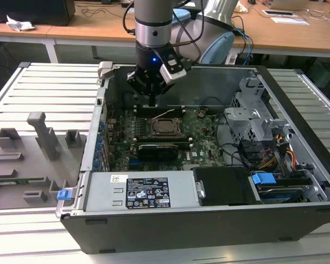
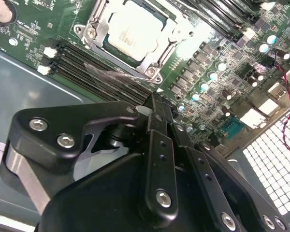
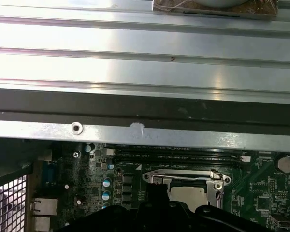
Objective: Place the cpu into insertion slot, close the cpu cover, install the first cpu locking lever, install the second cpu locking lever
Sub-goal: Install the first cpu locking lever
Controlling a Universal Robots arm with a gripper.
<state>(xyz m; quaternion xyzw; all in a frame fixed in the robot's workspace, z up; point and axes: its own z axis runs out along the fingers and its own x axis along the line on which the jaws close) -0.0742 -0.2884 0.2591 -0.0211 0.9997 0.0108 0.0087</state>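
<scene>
From my station I see the gripper [image 1: 153,102] hanging inside the open computer case [image 1: 170,225], just above the motherboard [image 1: 206,137] on the far side of the insertion slot [image 1: 152,127]. Its fingers are drawn together into one narrow tip, and I can see nothing held between them. In the second wrist view that tip [image 2: 154,99] sits over the long black memory slots [image 2: 87,63] that run just beside the socket. The cpu [image 2: 135,30] lies flat in the socket, silvery top up, and the cpu cover [image 2: 150,66] appears to be down around it, its metal frame bordering the chip on every side I can see. In the exterior view a thin pale wire lever [image 1: 166,114] stands out at an angle from the socket's far edge, close to the fingertips; I cannot tell whether they touch it. In the first wrist view the chip [image 3: 188,195] shows partly behind the gripper's dark body. On the exterior view's left a grey fixture tray [image 1: 27,157] rests on the slatted table [image 1: 55,77], well apart from the arm.
</scene>
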